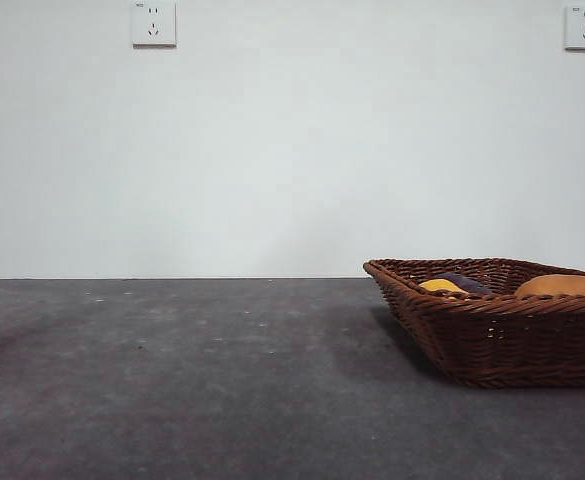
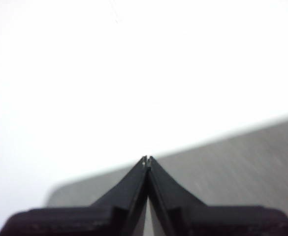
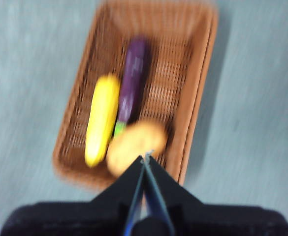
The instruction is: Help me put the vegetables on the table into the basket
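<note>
Right wrist view: right gripper (image 3: pixel 146 158) closed, empty, above basket (image 3: pixel 198 98) | potato (image 3: pixel 134 145), corn (image 3: pixel 102 118), eggplant (image 3: pixel 134 81) all inside, corn and eggplant along basket, potato slantwise | left gripper (image 2: pixel 146 158) closed, empty, away | counter (image 1: pixel 172 380) holds basket at right | likely done.

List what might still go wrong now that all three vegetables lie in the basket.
1. The right gripper hangs above the potato with fingers shut; dropping lower might press into it or catch the basket rim.
2. The potato seems to rest against the eggplant cap, beside the corn; a bump might roll it.
3. The basket sits at the front view's right border, so its far end cannot be checked there.
</note>
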